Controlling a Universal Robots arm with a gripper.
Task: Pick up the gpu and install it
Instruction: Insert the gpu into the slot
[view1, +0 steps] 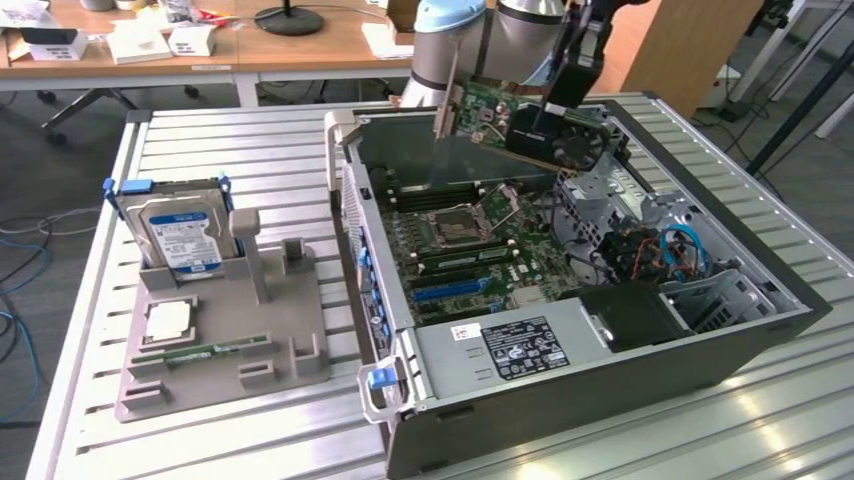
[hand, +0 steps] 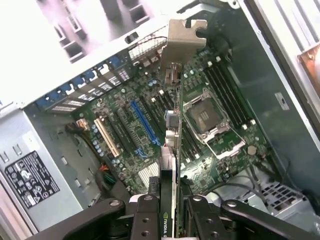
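Nearest us sits the open computer case (view1: 561, 430), its motherboard (view1: 467, 235) exposed. Above the case's opening we see the gpu (view1: 531, 122) held edgewise in the air, the gripper (hand: 170, 207) clamped on its top edge. We judge a tilted card could miss the case's blue slot (hand: 145, 125), or its bracket (hand: 182, 37) could snag the case's wall.

No text fully legible anywhere. Small green logo patch (hand: 166, 223) on edge of gpu (hand: 171, 150), clamped between fingers of hand (hand: 172, 212); lettering beside it unreadable. Black label (hand: 31, 178) on power supply (hand: 60, 160), below hand and off to one side: white print and round certification marks, too small to read. Blue-and-white label (view1: 180, 240) on hard drive (view1: 167, 203), well apart from hand: print blurred.
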